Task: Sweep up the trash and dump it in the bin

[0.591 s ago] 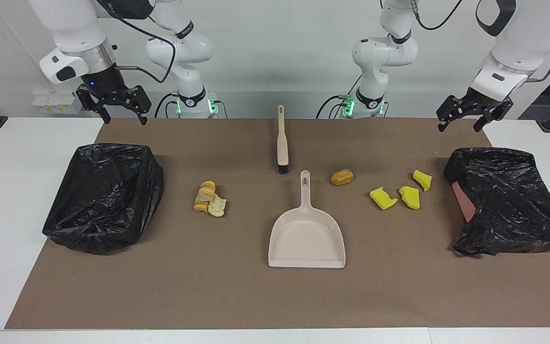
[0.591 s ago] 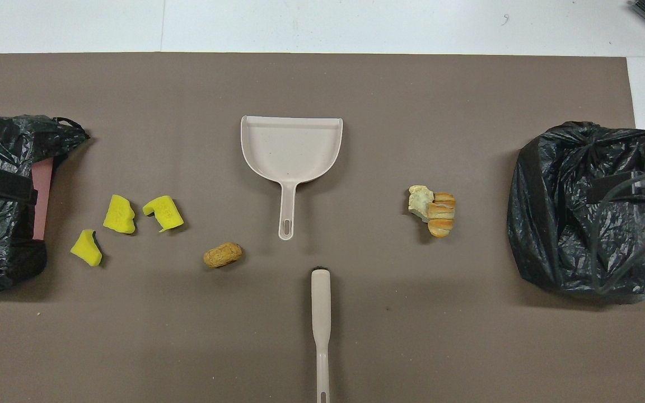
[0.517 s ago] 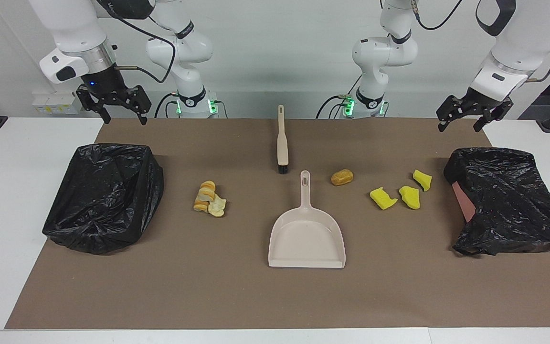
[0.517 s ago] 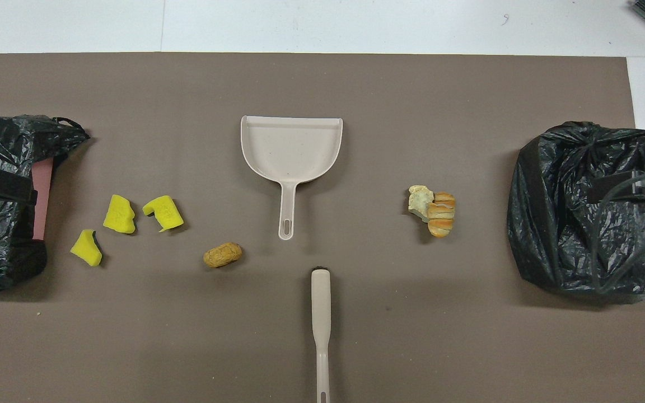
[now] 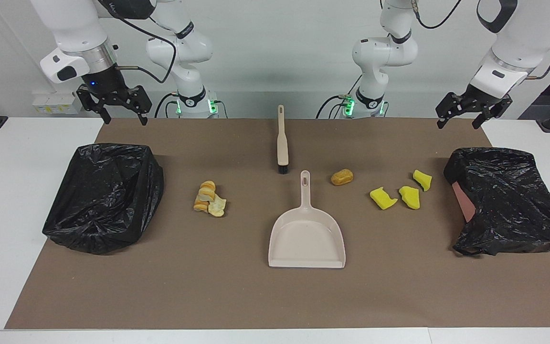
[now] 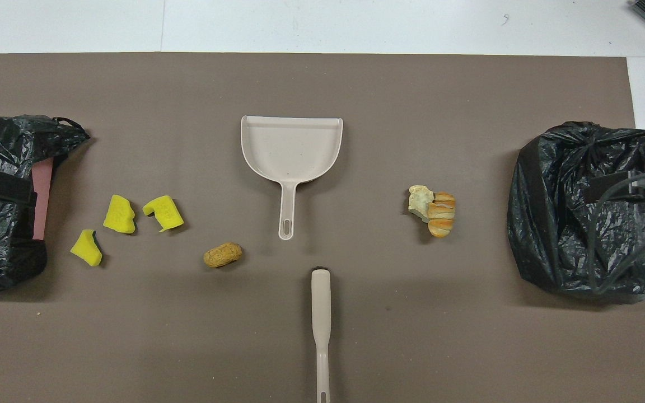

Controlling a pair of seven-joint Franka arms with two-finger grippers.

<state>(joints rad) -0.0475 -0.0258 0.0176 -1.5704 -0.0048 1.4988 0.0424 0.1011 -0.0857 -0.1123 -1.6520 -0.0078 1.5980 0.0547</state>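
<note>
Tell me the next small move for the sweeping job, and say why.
Probably the right gripper should come down onto the brush handle. Both it and the left gripper hang open and empty high above the black-bagged bins. The brush and dustpan lie untouched mid-table, and the yellow sponge chunks, golden-brown lump and bread-like pieces are unswept.

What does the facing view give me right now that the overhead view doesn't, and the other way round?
Facing view only: much of both arms, with the left gripper and right gripper raised, open and empty, each high above the black-bagged bin at its own end.
Overhead view only: the dustpan and brush seen from straight above, and the table's strip past the mat.
Both: three sponge chunks, the brown lump, the bread pieces, and two black-bagged bins.
</note>
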